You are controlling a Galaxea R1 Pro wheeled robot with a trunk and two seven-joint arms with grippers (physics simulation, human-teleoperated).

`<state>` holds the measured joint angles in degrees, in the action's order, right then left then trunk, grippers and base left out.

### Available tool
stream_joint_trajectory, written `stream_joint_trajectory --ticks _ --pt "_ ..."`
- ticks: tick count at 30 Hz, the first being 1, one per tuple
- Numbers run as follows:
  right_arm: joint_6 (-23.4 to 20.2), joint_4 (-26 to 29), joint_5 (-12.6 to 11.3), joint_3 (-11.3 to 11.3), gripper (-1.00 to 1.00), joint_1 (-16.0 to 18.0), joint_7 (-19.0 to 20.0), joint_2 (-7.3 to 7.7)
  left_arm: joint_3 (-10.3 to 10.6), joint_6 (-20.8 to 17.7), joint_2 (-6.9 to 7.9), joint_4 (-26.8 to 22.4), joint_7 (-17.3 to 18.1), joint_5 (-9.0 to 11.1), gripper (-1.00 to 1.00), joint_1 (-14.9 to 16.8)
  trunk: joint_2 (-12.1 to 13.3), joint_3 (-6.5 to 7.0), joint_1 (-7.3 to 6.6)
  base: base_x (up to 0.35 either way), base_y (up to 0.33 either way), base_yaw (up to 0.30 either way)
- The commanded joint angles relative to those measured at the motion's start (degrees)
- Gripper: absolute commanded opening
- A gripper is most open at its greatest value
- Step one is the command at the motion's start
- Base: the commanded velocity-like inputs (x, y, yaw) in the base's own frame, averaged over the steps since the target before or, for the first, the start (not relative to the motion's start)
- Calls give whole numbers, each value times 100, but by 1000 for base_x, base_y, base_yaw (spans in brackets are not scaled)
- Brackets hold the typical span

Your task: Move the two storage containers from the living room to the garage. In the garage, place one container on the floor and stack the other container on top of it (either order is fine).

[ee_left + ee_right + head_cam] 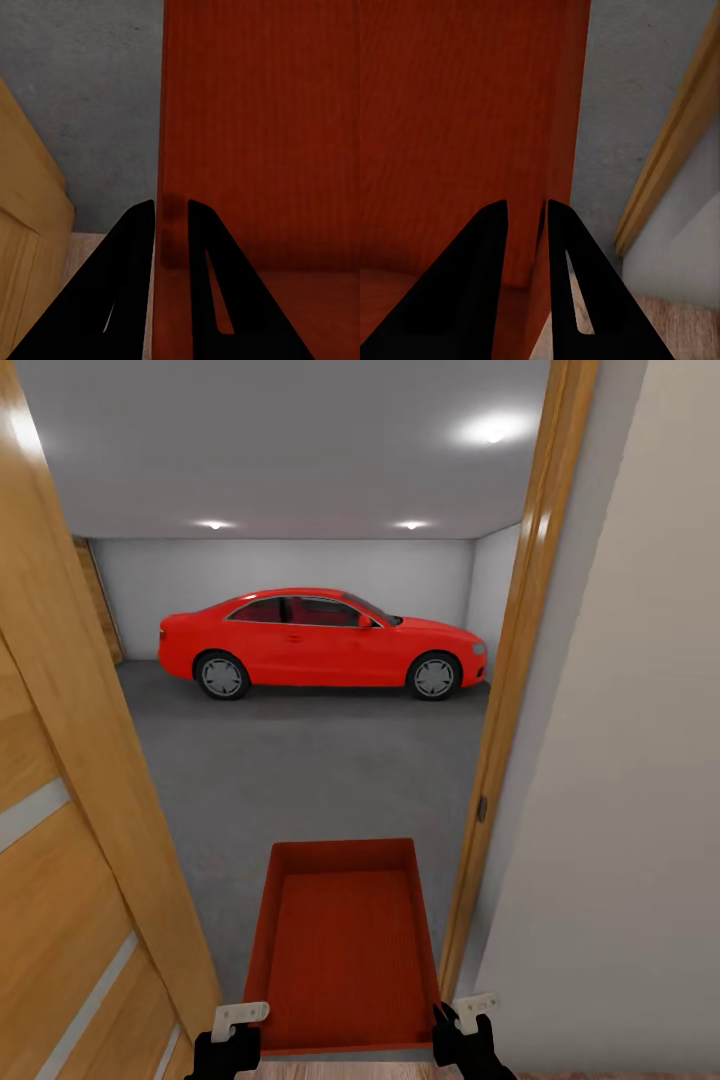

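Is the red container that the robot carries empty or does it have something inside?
Empty. In the head view, the storage container shows only its bare ribbed bottom and low walls.

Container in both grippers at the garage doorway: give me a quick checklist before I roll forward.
1. Left gripper on the container wall: ok, fingers sit either side of the thin left wall.
2. Right gripper on the opposite wall: ok, fingers straddle it.
3. Container level: ok, it looks flat in the head view.
4. Door clearance: cannot tell, it stands open close to the left side.
5. Door frame clearance on the right: ok but tight.
6. Garage floor ahead: ok, bare up to the red car.
7. Second container: none in view, cannot tell where it is.
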<state>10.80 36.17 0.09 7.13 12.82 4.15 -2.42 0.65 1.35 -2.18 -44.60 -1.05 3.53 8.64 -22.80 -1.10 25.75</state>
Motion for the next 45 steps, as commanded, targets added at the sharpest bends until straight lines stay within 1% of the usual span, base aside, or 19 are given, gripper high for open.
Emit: stream_joint_trajectory --ticks 1,5,13,21,29,39,45 --pt "17 -13 -26 351 -100 2 33 -4 172 14 -177 -3 -18 25 -100 6 -12 -11 3 0 0 0" --pt "19 -13 -26 351 -100 2 33 -4 172 14 -177 -5 -18 25 -100 6 -12 -11 3 10 0 0" --pt "17 -13 -26 351 -100 2 33 -4 172 6 -168 -5 -18 25 -100 6 -12 -11 3 296 14 0" --pt "10 -13 -26 351 -100 2 33 -4 172 14 -169 -5 -18 25 -100 6 -12 -11 3 26 15 0" --pt "10 -13 -26 351 -100 2 33 -4 172 10 -161 -5 -18 25 -100 6 -12 -11 3 89 204 0" --pt "13 -13 -26 351 -100 2 33 -4 172 14 -168 -5 -18 25 -100 6 -12 -11 3 7 9 0" --pt "10 -13 -26 351 -100 2 33 -4 172 6 -168 -5 -18 25 -100 6 -12 -11 3 234 83 0"
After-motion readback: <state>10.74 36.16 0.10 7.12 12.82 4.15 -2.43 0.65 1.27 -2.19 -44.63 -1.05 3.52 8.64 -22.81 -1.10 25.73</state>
